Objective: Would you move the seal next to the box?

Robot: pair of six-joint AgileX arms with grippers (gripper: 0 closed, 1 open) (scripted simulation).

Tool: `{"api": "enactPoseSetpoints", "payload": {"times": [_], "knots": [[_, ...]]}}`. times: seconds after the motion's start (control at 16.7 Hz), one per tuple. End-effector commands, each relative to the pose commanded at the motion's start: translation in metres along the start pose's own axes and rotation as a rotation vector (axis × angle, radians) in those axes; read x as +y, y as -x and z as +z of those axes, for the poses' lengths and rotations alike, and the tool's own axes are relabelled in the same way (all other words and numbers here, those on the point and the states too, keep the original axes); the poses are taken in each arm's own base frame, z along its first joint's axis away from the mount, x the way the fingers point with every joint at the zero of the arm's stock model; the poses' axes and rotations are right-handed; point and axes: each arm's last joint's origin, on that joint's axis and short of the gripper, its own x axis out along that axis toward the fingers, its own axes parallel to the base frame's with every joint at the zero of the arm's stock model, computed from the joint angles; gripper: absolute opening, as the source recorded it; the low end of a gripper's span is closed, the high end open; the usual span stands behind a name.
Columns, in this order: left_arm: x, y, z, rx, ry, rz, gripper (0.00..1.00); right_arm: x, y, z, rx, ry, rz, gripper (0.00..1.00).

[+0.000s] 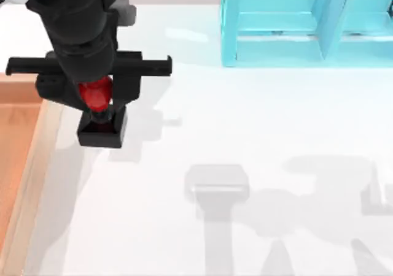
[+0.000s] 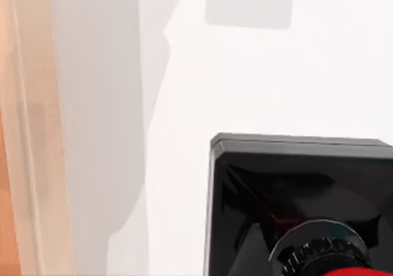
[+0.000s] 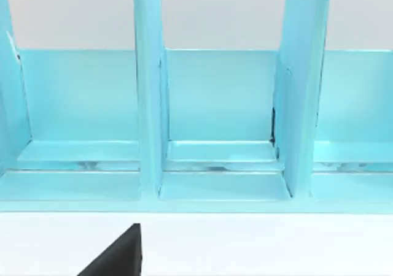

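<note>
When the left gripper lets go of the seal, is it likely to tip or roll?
Probably not. The seal has a flat, square black base, wider than its red knob, so it should stand steady on the table. It looks rigid. The left gripper sits at the knob, beside the box.

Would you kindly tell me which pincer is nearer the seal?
The left pincer: it is right at the seal, around its red knob, beside the box. The right arm faces the cyan shelf.
</note>
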Motion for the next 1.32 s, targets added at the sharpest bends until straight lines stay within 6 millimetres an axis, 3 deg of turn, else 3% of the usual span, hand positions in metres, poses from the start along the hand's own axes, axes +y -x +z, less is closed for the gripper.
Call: {"api": "enactPoseSetpoints", "payload": {"times": [0.24,0.42,0.9,1.32], "knots": [[0.051,-0.003,-0.043,-0.026,0.002,-0.016,0.00,0.000,0.000,0.000,0.000,0.000,0.000,1.00],[0.069,-0.005,-0.062,-0.056,0.004,-0.029,0.00,0.000,0.000,0.000,0.000,0.000,0.000,1.00],[0.071,-0.010,-0.066,-0.059,0.000,-0.029,0.00,0.000,0.000,0.000,0.000,0.000,0.000,1.00],[0.071,-0.063,-0.066,-0.062,0.004,-0.030,0.00,0.000,0.000,0.000,0.000,0.000,0.000,1.00]]}}
